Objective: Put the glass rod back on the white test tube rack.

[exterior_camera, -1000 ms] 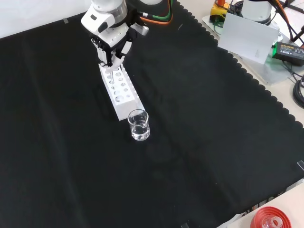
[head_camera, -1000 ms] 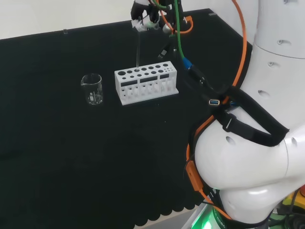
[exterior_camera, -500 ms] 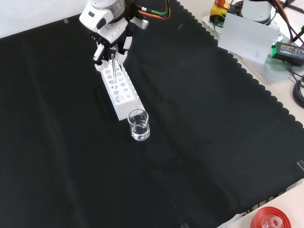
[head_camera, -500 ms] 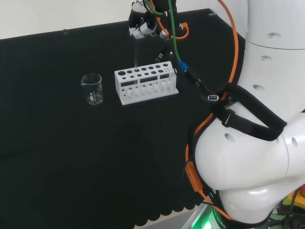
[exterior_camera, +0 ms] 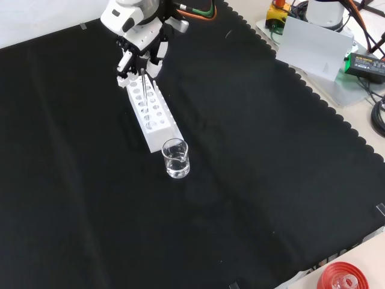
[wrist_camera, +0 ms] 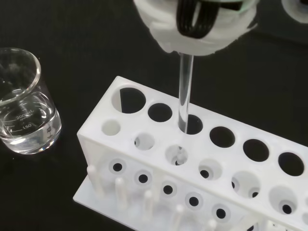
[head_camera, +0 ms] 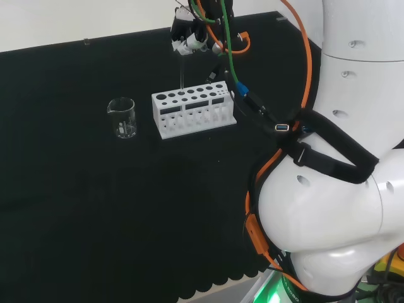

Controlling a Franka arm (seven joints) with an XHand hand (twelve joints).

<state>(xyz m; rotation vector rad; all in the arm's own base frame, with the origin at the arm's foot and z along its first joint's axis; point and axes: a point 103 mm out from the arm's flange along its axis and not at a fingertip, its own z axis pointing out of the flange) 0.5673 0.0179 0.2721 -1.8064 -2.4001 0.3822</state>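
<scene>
Viewing from the head camera: hand (head_camera: 189, 38) positioned at the far side of the black cloth (head_camera: 76, 189), above the white test tube rack (head_camera: 193, 108). Fingers curled and pinched on the upper end of the glass rod (head_camera: 182, 71). Rod hanging upright, lower tip at the top plate of the rack, near a hole in the left half of the far row; entry into the hole cannot be confirmed from this angle. Beaker (head_camera: 122, 118) standing just left of the rack, apart from it, with clear liquid at the bottom.

Viewing from the front camera: hand (exterior_camera: 139, 51) entering from the top, held over the far end of the rack (exterior_camera: 151, 113). Rod (exterior_camera: 143, 81) seen as a thin upright line below the fingers, ending over the rack's holes. Beaker (exterior_camera: 175, 158) located at the near end of the rack, close beside it.

Viewing from the wrist camera: blurred white fingertips (wrist_camera: 192, 29) clamped on the rod (wrist_camera: 184, 91). Rod running straight down toward a large hole in the rack's (wrist_camera: 192, 159) outer row, third from the end nearest the beaker; tip at the rim level of that hole, depth inside not determinable. Beaker (wrist_camera: 24, 101) beside that end of the rack, not touching, partly filled with clear liquid.
</scene>
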